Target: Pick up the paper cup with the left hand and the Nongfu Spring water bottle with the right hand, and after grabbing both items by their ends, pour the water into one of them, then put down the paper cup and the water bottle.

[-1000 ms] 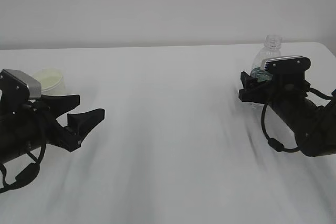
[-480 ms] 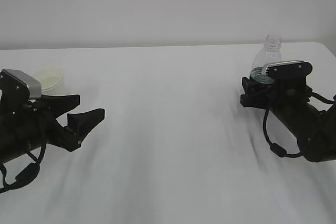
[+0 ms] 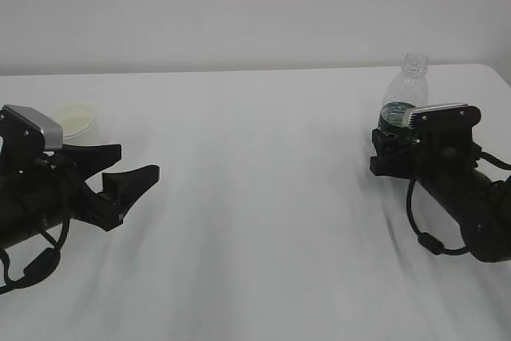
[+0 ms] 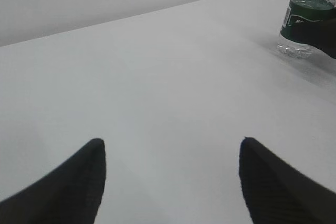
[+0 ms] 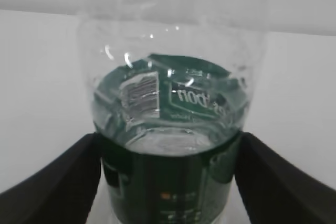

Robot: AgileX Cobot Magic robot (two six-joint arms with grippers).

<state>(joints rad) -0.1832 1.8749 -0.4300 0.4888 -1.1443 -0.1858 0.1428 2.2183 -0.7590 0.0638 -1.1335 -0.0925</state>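
Note:
The paper cup [image 3: 76, 120] stands at the far left of the table, behind my left arm, and the left wrist view does not show it. My left gripper [image 3: 137, 160] is open and empty, pointing right, away from the cup; in its own view the gripper [image 4: 171, 145] frames bare table. The uncapped Nongfu Spring water bottle [image 3: 406, 89] stands upright at the right. My right gripper [image 3: 382, 153] is open, one finger on each side of the green label. In the right wrist view, the bottle [image 5: 170, 82] fills the gap of the gripper [image 5: 169, 136], and water [image 5: 157, 144] sits at label height.
A white table [image 3: 255, 197] runs back to a pale grey wall. Its far right corner [image 3: 497, 69] lies just behind the bottle. From the left wrist, the bottle [image 4: 306, 22] shows at the far right.
My right arm has shifted slightly right and down, so its fingers sit lower on the bottle. The left arm and the cup have not moved.

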